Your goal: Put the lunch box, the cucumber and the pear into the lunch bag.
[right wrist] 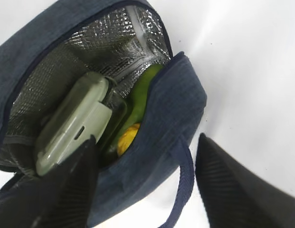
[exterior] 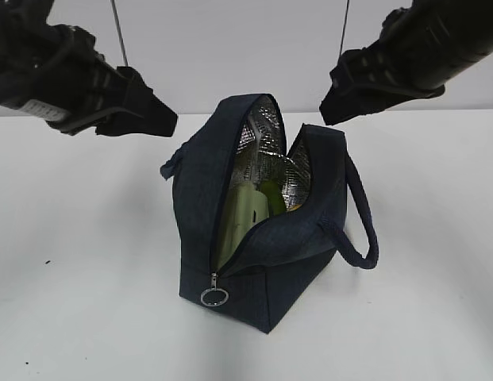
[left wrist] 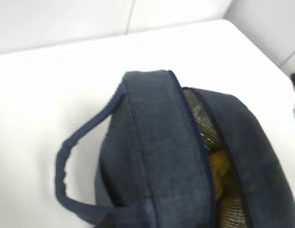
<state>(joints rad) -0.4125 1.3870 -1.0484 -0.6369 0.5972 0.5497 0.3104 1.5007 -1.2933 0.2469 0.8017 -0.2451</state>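
Exterior: lunch bag (exterior: 270, 230) upright on table (exterior: 79, 302), zipper open; lunch box (exterior: 244, 213) and cucumber (exterior: 271, 196) inside. Soft fabric, likely sags; take by handle (exterior: 359, 214). Both arms raised clear, either side.

Left wrist: pear (left wrist: 218, 168) (yellow glimpse) inside; left gripper unseen.

Right wrist: right gripper (right wrist: 145, 183) wide apart, empty, above bag.

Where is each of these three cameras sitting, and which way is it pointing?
Exterior view: in front of the table, slanting down at the open lunch bag; both arms hang above, left gripper, right gripper.
Left wrist view: above the bag's closed side and handle; no part of the robot shows.
Right wrist view: looks down into the bag at the lunch box, cucumber and pear; open jaws frame it.
All share the bag.
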